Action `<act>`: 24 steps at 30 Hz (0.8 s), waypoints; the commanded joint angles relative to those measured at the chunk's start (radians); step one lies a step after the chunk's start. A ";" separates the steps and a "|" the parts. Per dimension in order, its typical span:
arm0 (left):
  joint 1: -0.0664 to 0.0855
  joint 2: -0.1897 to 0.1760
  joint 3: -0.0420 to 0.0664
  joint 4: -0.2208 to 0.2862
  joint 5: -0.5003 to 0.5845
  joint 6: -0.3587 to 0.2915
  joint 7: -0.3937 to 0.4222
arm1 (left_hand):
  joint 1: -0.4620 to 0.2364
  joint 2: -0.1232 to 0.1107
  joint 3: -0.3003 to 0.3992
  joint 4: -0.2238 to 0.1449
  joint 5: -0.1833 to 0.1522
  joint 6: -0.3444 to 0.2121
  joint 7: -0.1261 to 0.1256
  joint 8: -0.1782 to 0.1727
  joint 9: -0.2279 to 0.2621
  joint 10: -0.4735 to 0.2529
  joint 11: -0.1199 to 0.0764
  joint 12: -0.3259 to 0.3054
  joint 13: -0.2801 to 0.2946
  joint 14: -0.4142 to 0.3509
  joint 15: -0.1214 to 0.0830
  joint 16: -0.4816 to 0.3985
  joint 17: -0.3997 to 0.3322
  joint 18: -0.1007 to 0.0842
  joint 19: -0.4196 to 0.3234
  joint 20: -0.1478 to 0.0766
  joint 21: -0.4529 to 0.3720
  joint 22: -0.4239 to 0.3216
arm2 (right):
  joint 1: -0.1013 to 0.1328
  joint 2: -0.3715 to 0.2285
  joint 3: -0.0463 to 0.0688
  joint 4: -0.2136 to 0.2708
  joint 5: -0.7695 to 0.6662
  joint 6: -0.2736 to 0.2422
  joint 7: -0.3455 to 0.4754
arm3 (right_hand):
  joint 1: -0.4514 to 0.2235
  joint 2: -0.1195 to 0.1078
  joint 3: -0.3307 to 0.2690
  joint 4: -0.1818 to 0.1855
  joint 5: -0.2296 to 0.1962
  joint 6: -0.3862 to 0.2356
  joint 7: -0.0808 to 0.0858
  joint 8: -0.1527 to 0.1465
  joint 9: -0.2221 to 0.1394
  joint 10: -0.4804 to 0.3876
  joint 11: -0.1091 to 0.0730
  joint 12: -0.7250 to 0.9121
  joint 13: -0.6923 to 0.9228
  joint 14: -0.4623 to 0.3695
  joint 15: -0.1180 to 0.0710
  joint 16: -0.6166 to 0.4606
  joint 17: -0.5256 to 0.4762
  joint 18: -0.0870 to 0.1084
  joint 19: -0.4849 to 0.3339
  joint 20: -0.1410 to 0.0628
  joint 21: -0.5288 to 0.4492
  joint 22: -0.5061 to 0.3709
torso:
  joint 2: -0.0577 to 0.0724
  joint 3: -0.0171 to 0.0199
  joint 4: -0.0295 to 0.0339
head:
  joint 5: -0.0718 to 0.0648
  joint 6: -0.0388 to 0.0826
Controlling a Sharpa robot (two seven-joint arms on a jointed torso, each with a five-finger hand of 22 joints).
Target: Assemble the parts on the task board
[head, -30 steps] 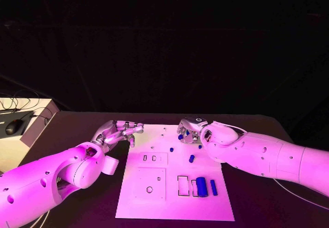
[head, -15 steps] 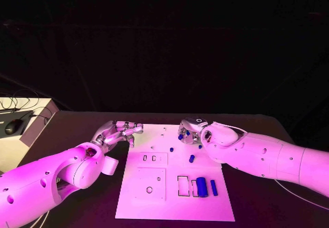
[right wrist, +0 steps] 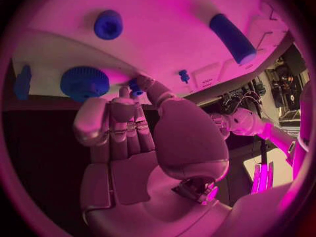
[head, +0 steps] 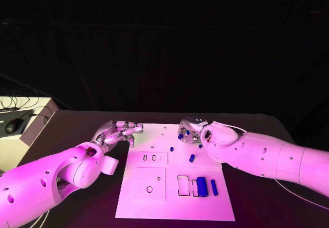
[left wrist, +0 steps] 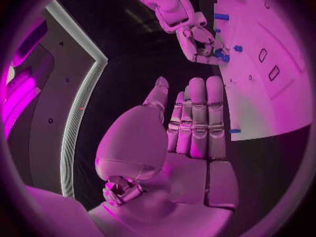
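Right robot hand at the task board's far right corner, fingertips pinching a small blue part — likely to seat it. Left robot hand hovers empty off the left edge, fingers together, clear. Other parts sit near the front.

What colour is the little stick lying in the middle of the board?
Blue. The stick shows best in the right wrist view.

No legible text, labels, numbers or signs on anything in view.
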State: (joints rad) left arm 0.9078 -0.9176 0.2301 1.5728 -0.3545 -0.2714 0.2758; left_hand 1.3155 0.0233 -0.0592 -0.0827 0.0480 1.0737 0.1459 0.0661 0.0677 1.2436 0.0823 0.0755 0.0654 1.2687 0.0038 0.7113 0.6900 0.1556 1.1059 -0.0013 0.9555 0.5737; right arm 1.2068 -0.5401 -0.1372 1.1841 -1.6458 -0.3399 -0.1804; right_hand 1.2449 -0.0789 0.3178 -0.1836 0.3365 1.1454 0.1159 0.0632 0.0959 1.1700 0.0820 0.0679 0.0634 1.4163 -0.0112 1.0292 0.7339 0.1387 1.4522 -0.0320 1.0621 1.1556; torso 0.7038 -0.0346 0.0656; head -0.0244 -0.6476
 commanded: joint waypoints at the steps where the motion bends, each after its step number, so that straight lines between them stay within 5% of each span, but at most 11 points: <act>1: -0.001 0.000 0.001 0.001 -0.002 0.016 0.000 | -0.003 0.003 -0.004 -0.002 0.001 -0.010 0.001 0.004 0.001 -0.008 0.000 -0.003 -0.001 0.006 0.001 -0.006 -0.002 0.029 0.002 0.007 -0.006 0.000 | -0.003 0.002 -0.001 0.001 -0.004 0.010 -0.003 | -0.004 0.000 0.001 0.007 -0.005 0.004 0.003 0.000 0.001 0.005 -0.001 -0.005 -0.001 -0.001 -0.007 -0.006 0.003 0.008 0.009 0.001 -0.011 0.013 | 0.002 -0.0010 -0.0003 | 0.001 0.000; 6: -0.001 0.000 0.001 0.000 -0.002 0.017 -0.003 | -0.001 0.004 -0.003 -0.004 0.001 -0.011 0.001 0.004 0.000 -0.009 0.000 -0.003 -0.001 0.006 0.001 -0.007 -0.002 0.029 0.002 0.007 -0.006 0.000 | -0.003 0.002 -0.001 0.004 0.001 0.001 -0.004 | -0.003 0.007 0.001 0.014 -0.004 0.017 -0.002 0.000 0.005 0.019 -0.006 -0.006 -0.001 0.001 -0.009 -0.003 0.008 0.005 0.014 -0.001 -0.017 0.033 | 0.002 -0.0013 0.0006 | 0.000 0.000; 15: -0.001 -0.002 0.001 0.000 -0.002 0.017 -0.007 | 0.005 0.006 -0.002 -0.009 0.001 -0.012 0.002 0.003 0.000 -0.011 0.001 -0.004 -0.001 0.006 0.001 -0.008 -0.003 0.029 0.002 0.007 -0.007 0.001 | -0.003 -0.001 -0.001 0.009 0.003 -0.040 -0.009 | 0.026 0.084 0.004 0.005 -0.016 0.083 -0.028 0.008 0.045 0.104 -0.036 -0.007 0.002 0.006 -0.030 0.019 0.043 -0.015 0.022 -0.020 0.022 0.082 | 0.003 -0.0015 0.0010 | 0.000 0.002; 24: -0.001 -0.003 0.001 -0.002 -0.002 0.015 -0.009 | 0.007 0.008 -0.002 -0.012 0.001 -0.015 0.003 0.003 0.000 -0.013 0.001 -0.005 -0.002 0.006 0.002 -0.009 -0.004 0.030 0.002 0.007 -0.008 0.001 | -0.002 -0.004 0.001 0.026 -0.004 -0.083 -0.032 | 0.014 0.096 0.002 -0.025 -0.028 0.082 -0.030 0.003 0.087 0.111 -0.040 -0.008 0.001 0.008 -0.033 0.024 0.068 -0.023 0.024 -0.026 0.024 0.120 | 0.003 -0.0023 0.0008 | 0.001 0.007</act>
State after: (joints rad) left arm 0.9078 -0.9203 0.2301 1.5708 -0.3545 -0.2713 0.2647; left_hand 1.3197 0.0275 -0.0590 -0.0885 0.0480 1.0667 0.1462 0.0661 0.0676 1.2363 0.0825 0.0755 0.0655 1.2686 0.0038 0.7074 0.6872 0.1555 1.1057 -0.0011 0.9514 0.5734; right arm 1.2042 -0.5429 -0.1378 1.2065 -1.6428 -0.3860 -0.1909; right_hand 1.2396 -0.0124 0.3187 -0.2074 0.3091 1.1981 0.1027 0.0626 0.1020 1.2725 0.0446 0.0623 0.0638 1.4255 -0.0381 1.0505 0.8034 0.1296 1.4646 -0.0520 1.0823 1.2788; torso 0.7075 -0.0364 0.0662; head -0.0231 -0.6421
